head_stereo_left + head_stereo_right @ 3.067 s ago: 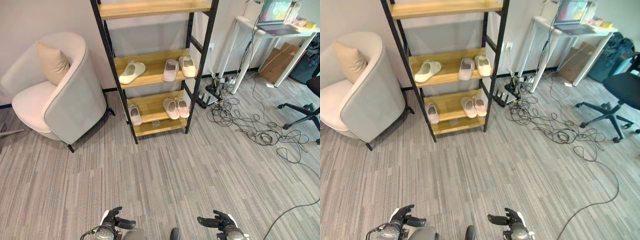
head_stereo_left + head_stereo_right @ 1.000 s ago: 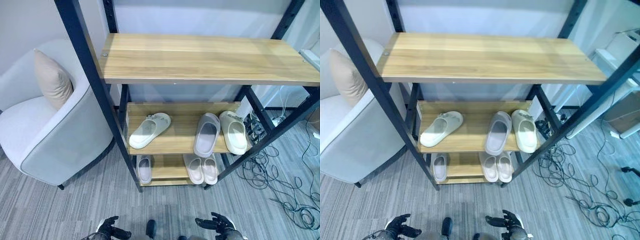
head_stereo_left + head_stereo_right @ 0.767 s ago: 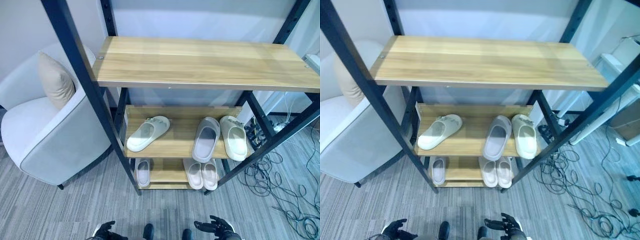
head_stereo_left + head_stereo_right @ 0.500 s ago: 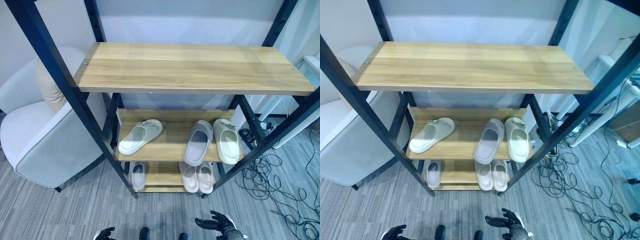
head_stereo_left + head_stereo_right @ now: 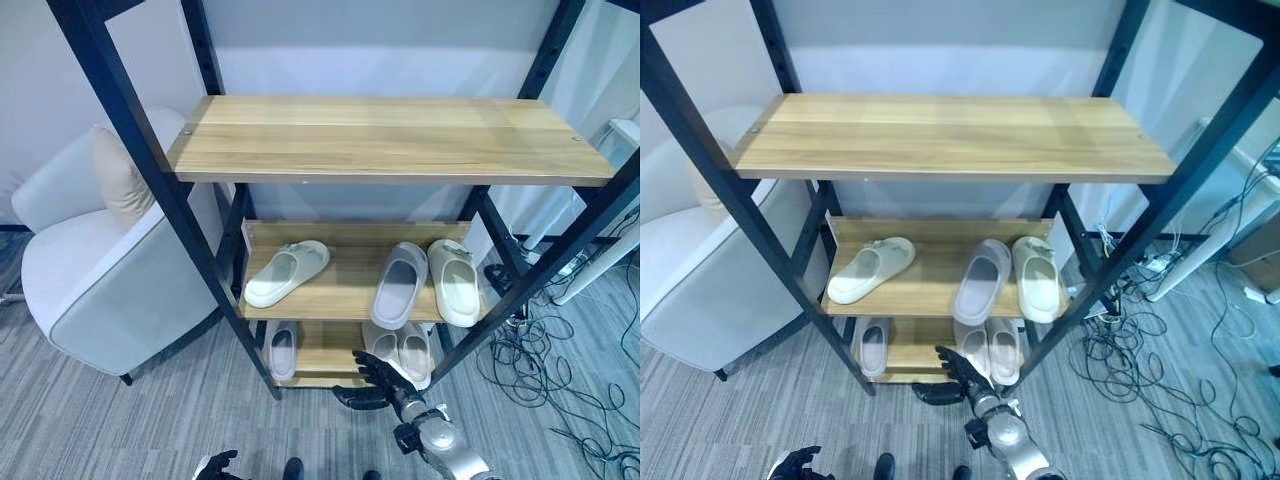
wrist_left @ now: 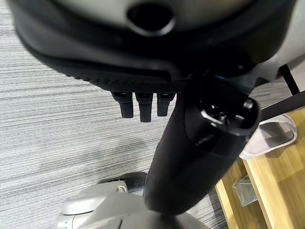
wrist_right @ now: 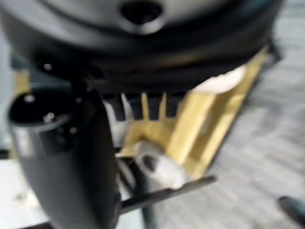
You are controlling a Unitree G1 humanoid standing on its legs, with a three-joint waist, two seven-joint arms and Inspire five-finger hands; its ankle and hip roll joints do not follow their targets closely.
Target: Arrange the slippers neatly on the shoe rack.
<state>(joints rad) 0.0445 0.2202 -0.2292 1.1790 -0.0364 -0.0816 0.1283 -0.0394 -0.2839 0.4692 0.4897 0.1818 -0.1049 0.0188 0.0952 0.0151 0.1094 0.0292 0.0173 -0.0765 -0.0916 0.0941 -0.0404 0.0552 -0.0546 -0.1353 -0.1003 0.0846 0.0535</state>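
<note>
Six slippers sit on the shoe rack (image 5: 150, 150), three per shelf. On the middle shelf (image 5: 340, 290): a cream slipper (image 5: 286, 272) lying askew at 9 o'clock, toe aimed toward 2 o'clock; a grey slipper (image 5: 398, 285) slightly tilted at centre; and a second cream slipper (image 5: 454, 281) at 3 o'clock, just beside it. On the bottom shelf (image 5: 322, 352): a lone pale slipper (image 5: 281, 350) at 9 o'clock and a pink-beige pair (image 5: 400, 346) side by side — the pair is partly covered by the right hand (image 5: 378, 379). The top shelf (image 5: 385, 138) is bare wood.

The right hand hovers in front of the bottom shelf's near edge, fingers spread and released, grasping nothing. The left hand (image 5: 215, 466) is cut off at 6 o'clock; its wrist view shows straight fingers (image 6: 140, 106) over the carpet, nothing held.

One armchair (image 5: 110, 290) with one cushion (image 5: 118, 178) stands at 9 o'clock; tangled cables (image 5: 560, 360) lie at 4 o'clock.
</note>
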